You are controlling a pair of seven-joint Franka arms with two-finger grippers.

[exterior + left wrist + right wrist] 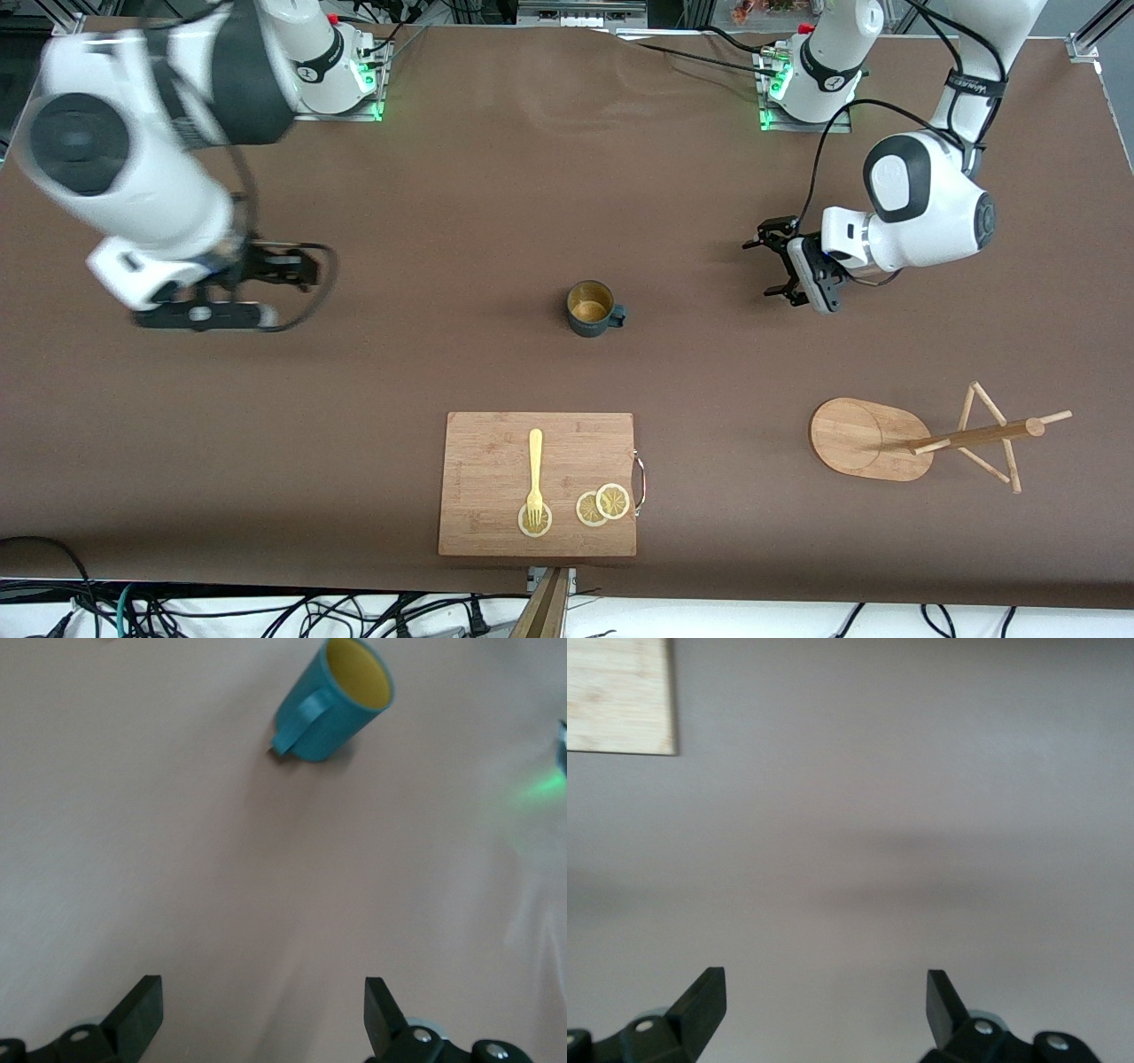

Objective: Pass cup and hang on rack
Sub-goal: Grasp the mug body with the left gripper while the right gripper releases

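- Cup (591, 308) is standing upright mid-table in the front view, apart from both grippers; the left gripper (775, 261) is hanging over bare table toward the left arm's end, fingers spread and holding nothing, while the right gripper (297, 270) is hovering empty over the right arm's end. The rack (921, 438) is standing nearer the camera than the left gripper, and the cutting board (538, 483) is carrying a fork (535, 478) and lemon slices (603, 505).
- Left wrist view is showing wide-spread fingers (142, 1014) gripping nothing, the cup (332, 700) well apart.
- Right wrist view is showing fingers (704, 1003) wide over bare table, a cutting board corner (618, 693) visible.
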